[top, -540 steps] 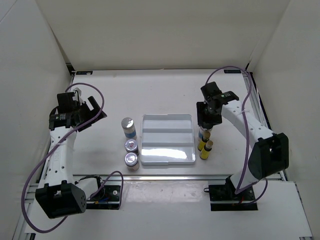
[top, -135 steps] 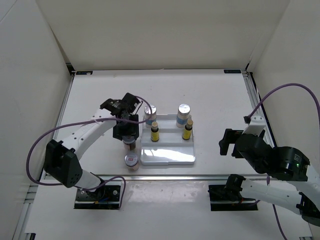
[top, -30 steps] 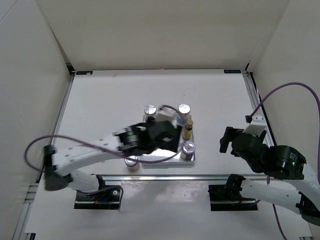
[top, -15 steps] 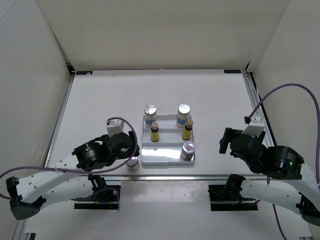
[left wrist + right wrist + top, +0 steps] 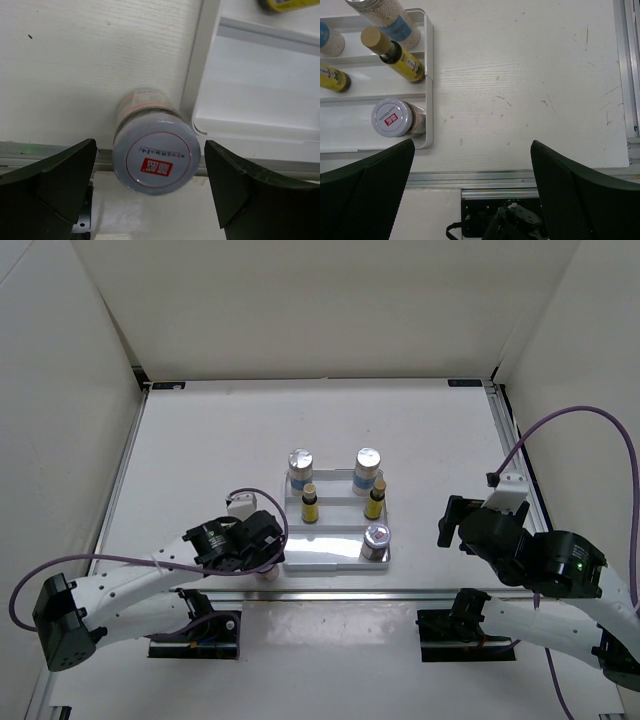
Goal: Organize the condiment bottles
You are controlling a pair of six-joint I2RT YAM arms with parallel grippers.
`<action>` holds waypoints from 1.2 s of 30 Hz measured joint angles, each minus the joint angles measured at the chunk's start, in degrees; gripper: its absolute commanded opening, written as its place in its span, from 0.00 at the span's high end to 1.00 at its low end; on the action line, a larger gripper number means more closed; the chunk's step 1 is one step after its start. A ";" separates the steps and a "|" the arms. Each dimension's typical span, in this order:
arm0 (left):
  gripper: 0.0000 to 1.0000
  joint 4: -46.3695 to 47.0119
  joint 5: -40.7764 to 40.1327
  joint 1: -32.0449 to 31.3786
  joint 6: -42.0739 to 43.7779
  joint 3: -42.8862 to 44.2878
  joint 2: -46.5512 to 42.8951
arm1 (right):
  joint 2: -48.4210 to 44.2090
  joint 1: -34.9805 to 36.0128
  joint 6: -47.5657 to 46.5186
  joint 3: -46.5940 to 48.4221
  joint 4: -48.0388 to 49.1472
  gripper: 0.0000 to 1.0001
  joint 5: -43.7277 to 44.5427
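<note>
Loose jar: one squat silver-lidded jar (image 5: 156,159) stands upright on the surface (image 5: 220,440), outside the tray (image 5: 325,552), just beside its near-left corner at about 8 o'clock of the tray. Whether it touches the tray wall I cannot tell.
Tray contents: two white bottles (image 5: 300,462) (image 5: 368,462) stand on the back step and two yellow bottles (image 5: 311,502) (image 5: 376,498) on the middle step. A second jar (image 5: 377,540) stands at the 3 o'clock end of the front step.
Why so placed: the back and middle steps each carry a matched pair, tallest at 12 o'clock. The bare 9 o'clock end of the front step looks like the loose jar's place.
Left pincer (image 5: 150,147): it is spread wide and holds nothing. It hangs over the loose jar with one finger at 9 o'clock and one at 3 o'clock of the lid, which looks like the line-up for a grasp.
Right pincer (image 5: 472,142): it is wide open and empty, over bare surface at 3 o'clock of the tray, well apart from the bottles.
Edges: the tray wall crowds the jar at 3 o'clock and the metal rail (image 5: 30,152) runs close by at 6 o'clock. The 3 o'clock finger probably has little room to come down.
Open room: the surface at 9 and 12 o'clock of the jar is free, and the lift over the wall to the vacant step is short.
</note>
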 measured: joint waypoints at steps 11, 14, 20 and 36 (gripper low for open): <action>0.76 4.24 4.22 4.31 3.56 -1.79 3.08 | 0.31 0.00 -0.28 0.00 0.02 0.00 0.00; 0.89 0.74 4.63 4.28 3.96 1.14 2.51 | 0.31 0.00 -0.28 0.00 0.02 0.00 0.00; 0.89 -2.64 4.57 4.09 6.12 13.73 -0.74 | 0.42 0.00 -0.28 -0.33 0.09 0.00 -0.02; 0.89 0.59 2.23 -6.91 7.13 21.62 22.25 | 0.57 0.00 -0.28 -0.33 0.09 0.00 -0.02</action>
